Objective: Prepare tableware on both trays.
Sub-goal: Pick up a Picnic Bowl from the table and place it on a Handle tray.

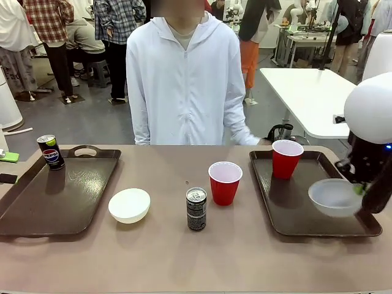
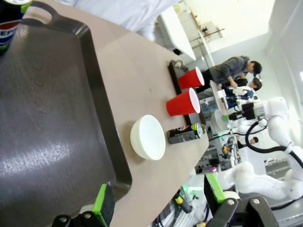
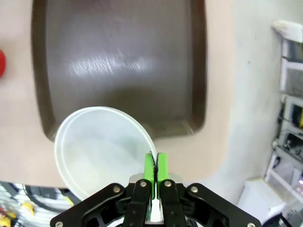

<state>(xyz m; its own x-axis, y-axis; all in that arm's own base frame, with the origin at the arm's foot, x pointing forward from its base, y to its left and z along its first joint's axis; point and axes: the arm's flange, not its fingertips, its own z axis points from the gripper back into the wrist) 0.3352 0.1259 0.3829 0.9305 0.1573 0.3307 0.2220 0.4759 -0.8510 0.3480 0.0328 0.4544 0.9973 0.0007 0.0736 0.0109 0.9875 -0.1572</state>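
Right gripper (image 3: 155,161) pinches the small round white bowl (image 3: 94,142) by its rim, level above the near end of the large dark brown plastic tray (image 3: 118,47), likely to land clear of the red plastic cup (image 1: 286,158); left gripper (image 2: 158,194) hangs with jaws apart.

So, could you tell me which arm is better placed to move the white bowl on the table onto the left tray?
Probably left. The left gripper hangs open at the left tray's near corner, the bowl beside that tray. The right gripper is shut on the other bowl over the right tray.
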